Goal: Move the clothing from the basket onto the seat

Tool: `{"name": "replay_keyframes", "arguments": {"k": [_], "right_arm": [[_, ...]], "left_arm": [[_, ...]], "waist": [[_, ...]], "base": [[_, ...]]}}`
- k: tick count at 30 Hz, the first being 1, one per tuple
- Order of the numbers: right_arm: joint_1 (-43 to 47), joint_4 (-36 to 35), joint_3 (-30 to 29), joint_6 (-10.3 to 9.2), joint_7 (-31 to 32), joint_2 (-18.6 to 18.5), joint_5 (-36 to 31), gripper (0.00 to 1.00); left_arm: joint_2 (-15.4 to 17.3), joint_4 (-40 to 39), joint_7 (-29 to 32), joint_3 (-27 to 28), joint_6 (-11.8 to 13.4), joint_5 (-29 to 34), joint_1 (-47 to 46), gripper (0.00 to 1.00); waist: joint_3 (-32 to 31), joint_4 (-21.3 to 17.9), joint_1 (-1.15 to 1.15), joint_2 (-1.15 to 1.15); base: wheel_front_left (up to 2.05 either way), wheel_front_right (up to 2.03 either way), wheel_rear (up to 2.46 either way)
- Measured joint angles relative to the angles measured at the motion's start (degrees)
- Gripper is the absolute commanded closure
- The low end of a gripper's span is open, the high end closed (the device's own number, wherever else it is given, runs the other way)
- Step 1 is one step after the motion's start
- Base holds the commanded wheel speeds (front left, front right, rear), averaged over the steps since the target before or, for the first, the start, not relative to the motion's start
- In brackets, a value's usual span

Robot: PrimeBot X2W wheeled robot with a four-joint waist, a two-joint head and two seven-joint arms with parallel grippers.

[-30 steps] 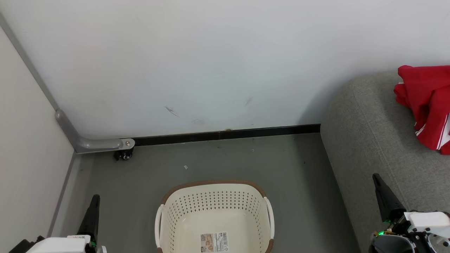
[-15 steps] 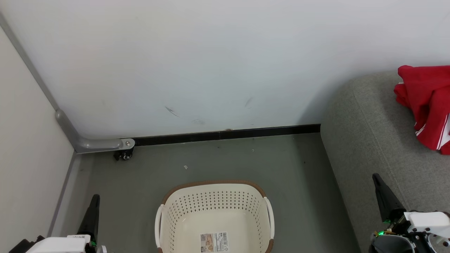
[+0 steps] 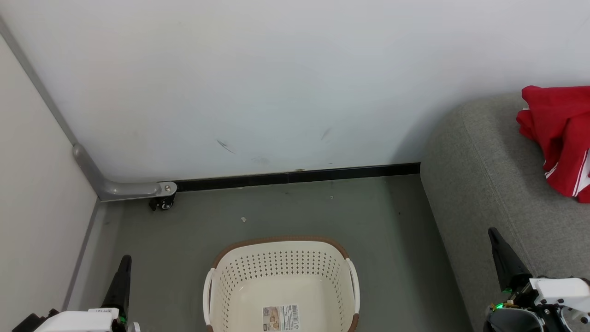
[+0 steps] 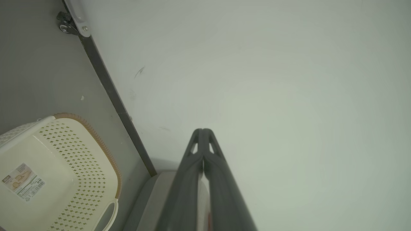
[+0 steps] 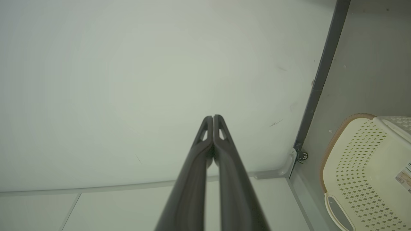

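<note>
The red clothing point(image 3: 555, 138) lies heaped on the grey sofa point(image 3: 479, 184) at the right edge of the frame. The basket point(image 3: 281, 240) at bottom centre shows a label point(image 3: 280, 318) on its floor. The left gripper point(image 3: 124, 263) and right gripper point(image 3: 493, 235) are pressed closed on nothing. The frame cuts off the heap, so a second garment can't be confirmed, and loose fabric could slide off the rounded cushion.

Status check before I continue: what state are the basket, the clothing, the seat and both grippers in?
basket: upright on the floor, no clothing in the part that shows, label on its bottom.
clothing: bunched in a red heap, lying on the seat.
seat: bears the clothing on top.
left gripper: shut, holding nothing.
right gripper: shut, holding nothing.
</note>
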Motion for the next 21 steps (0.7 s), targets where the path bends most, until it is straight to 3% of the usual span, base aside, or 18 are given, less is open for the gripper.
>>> {"name": "replay_keyframes", "arguments": {"k": [21], "right_arm": [[0.0,0.0,0.0,0.0,0.0,0.0,0.0,1.0]], "left_arm": [[-0.1,0.1,0.0,0.1,-0.1,0.0,0.0,1.0]], "waist": [[0.0,0.0,-0.01,0.0]], "base": [[0.0,0.0,0.0]]}}
